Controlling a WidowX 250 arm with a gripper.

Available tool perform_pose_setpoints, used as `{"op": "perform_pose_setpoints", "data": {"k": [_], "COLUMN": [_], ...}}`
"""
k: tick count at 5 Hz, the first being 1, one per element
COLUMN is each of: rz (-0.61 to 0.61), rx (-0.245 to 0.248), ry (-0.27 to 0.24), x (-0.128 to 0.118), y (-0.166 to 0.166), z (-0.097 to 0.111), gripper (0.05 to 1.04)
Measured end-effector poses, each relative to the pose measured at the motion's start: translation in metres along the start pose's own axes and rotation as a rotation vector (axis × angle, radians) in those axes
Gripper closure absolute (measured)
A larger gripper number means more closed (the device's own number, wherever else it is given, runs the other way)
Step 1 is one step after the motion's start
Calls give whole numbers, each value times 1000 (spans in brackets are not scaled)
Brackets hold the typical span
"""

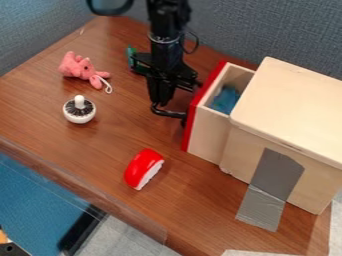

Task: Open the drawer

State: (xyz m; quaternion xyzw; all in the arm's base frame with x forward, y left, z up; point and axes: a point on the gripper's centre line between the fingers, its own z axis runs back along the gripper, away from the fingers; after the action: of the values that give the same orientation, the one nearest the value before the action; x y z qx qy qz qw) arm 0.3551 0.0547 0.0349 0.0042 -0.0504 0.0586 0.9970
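The part-open drawer (208, 136) lies just right of my fingers (161, 94) in view, so I'd pull leftward; spread or pressed together, I can't tell.

No text, label, brand, number or sign can be read.
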Motion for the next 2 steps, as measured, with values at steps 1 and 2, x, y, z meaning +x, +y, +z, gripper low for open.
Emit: {"op": "perform_pose_setpoints", "data": {"k": [1, 2], "rz": [27, 37], "rx": [15, 18], "ry": [1, 6], "x": [-3, -4], "y": [21, 29], "z": [3, 4], "gripper": [968, 968]}}
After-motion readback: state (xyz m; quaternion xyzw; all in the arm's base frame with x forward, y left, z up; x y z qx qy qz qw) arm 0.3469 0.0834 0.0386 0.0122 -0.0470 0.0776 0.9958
